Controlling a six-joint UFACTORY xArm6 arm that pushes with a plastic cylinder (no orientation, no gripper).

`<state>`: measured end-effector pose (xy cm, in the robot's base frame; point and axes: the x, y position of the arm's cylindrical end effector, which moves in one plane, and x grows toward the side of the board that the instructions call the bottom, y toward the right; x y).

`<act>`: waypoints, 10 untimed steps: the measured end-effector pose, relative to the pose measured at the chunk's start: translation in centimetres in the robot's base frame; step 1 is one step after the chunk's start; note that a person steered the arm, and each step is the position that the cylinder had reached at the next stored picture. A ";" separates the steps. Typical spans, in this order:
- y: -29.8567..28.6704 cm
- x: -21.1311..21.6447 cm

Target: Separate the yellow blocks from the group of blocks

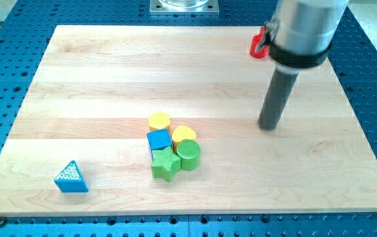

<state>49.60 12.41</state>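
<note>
While my tip (268, 127), a bare rod with no pincer to open or shut, rests on the board touching nothing, the task stands unstarted. Well to its left and lower: yellow heart block (184, 133), yellow hexagon block (159, 121), both touching blue square block (159, 140), green cylinder (190, 155), green star block (165, 164). Farthest left: blue triangle block (70, 176), alone.

No readable text, label, brand or number anywhere — blocks and board alike unmarked.
</note>
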 end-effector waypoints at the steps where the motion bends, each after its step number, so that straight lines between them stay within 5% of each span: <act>1: -5.2 1.5; 7: -24.6 6.8; 10: -21.6 2.0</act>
<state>51.57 -9.19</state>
